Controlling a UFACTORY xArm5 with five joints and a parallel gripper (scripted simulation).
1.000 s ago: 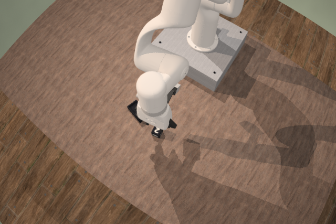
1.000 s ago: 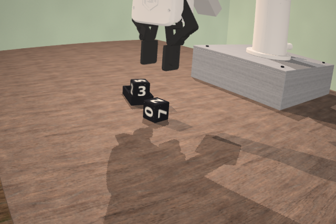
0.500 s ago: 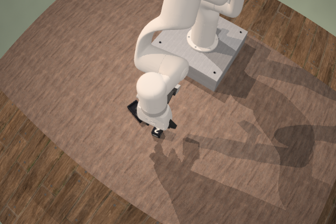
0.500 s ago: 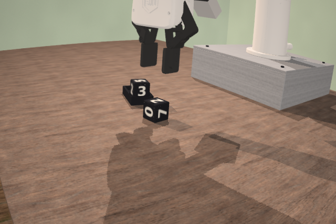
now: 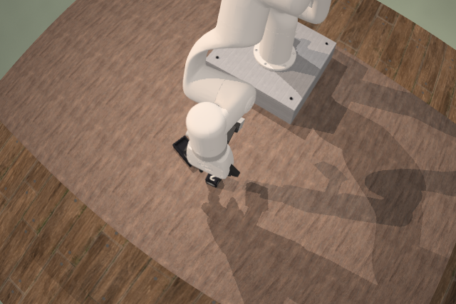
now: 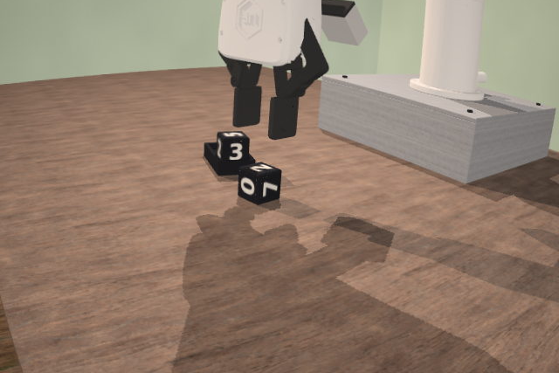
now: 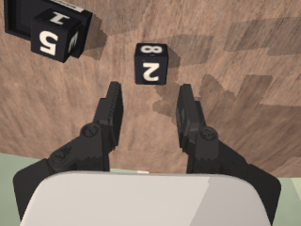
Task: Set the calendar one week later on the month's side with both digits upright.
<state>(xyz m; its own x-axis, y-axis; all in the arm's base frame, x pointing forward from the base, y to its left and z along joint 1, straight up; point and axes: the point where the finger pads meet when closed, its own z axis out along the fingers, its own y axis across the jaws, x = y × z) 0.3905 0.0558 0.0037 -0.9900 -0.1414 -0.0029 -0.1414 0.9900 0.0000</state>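
Observation:
A black cube (image 5: pixel 212 179) (image 6: pixel 259 183) (image 7: pixel 150 65) stands on the table outside the tray. Its top shows 2. The exterior view shows 0 and a sideways 7 on its sides, and the wrist view shows 8. The other black cube (image 6: pixel 232 147) (image 7: pixel 55 35) is at one end of the black tray (image 5: pixel 179 152) (image 6: pixel 228 168) (image 7: pixel 86 33), with 5 on top and an upright 3 facing the exterior camera. Whether it sits fully flat is unclear. Light lettering on the tray is partly cut off in the wrist view. My gripper (image 6: pixel 264 129) (image 7: pixel 150 96) is half open and empty, above the cubes.
The grey base block (image 5: pixel 274 90) (image 6: pixel 396 143) of the arm stands on the table (image 5: pixel 110 72) (image 6: pixel 113 246), to the right in the exterior view. The tray lies close to the loose cube, with its other end empty. Arm shadows fall across the table.

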